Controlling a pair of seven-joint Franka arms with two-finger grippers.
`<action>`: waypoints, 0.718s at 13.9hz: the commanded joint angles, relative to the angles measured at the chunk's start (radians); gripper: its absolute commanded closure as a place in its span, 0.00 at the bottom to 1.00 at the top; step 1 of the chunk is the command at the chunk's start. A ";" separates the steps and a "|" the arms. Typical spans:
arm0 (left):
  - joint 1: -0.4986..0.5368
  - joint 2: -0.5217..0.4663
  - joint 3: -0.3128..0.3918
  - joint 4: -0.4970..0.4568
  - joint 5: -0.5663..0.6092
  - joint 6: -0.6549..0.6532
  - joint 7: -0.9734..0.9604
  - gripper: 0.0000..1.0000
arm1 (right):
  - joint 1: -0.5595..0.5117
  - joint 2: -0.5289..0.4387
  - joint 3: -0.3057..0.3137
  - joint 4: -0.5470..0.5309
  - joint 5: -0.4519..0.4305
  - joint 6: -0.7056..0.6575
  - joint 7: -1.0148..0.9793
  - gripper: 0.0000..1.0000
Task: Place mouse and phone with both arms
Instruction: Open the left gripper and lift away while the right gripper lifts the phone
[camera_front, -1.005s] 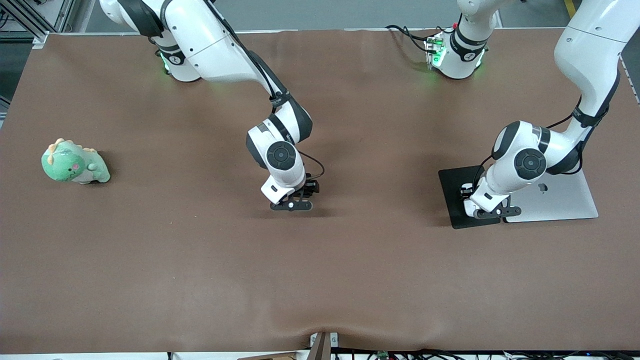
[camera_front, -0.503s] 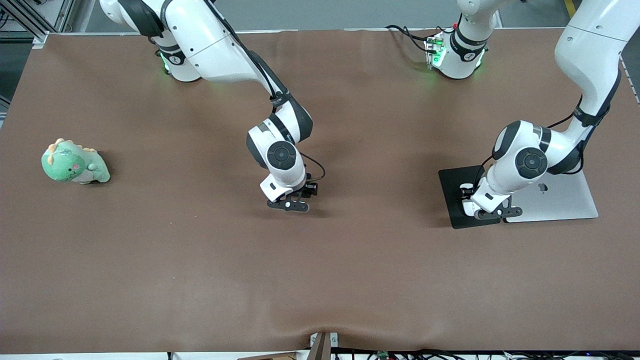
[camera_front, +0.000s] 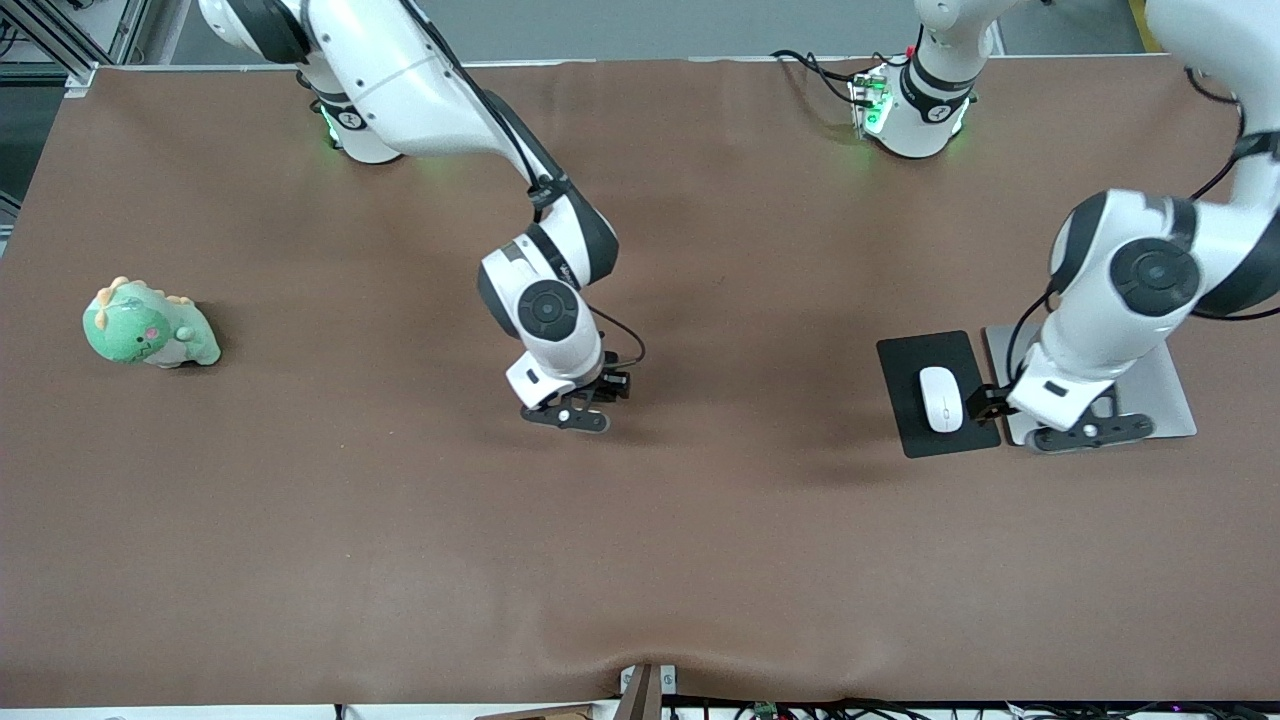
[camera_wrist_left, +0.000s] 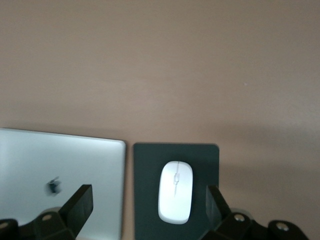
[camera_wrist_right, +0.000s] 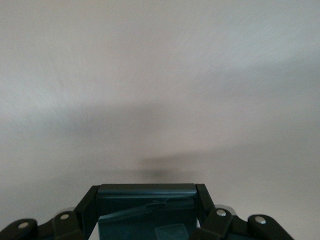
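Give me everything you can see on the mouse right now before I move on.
The mouse is a small white oval, smooth and glossy, with a thin centre line running partway down its top. It lies flat on the black mouse pad, with pad showing around it, beside the closed silver laptop. Nothing grips it: the left claw hangs open over the laptop, its fingers apart and clear of the mouse.

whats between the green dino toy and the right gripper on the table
Nothing: in the front view only bare brown table cover lies between the green dinosaur toy and the right gripper, which holds the phone.
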 joint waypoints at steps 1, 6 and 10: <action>0.009 0.005 -0.053 0.176 -0.047 -0.213 0.065 0.00 | -0.097 -0.149 0.016 -0.055 -0.007 -0.115 -0.042 1.00; 0.012 -0.038 -0.057 0.378 -0.219 -0.464 0.118 0.00 | -0.319 -0.316 0.016 -0.221 -0.007 -0.166 -0.372 1.00; 0.035 -0.122 -0.057 0.375 -0.267 -0.493 0.154 0.00 | -0.506 -0.364 0.015 -0.311 -0.014 -0.157 -0.637 1.00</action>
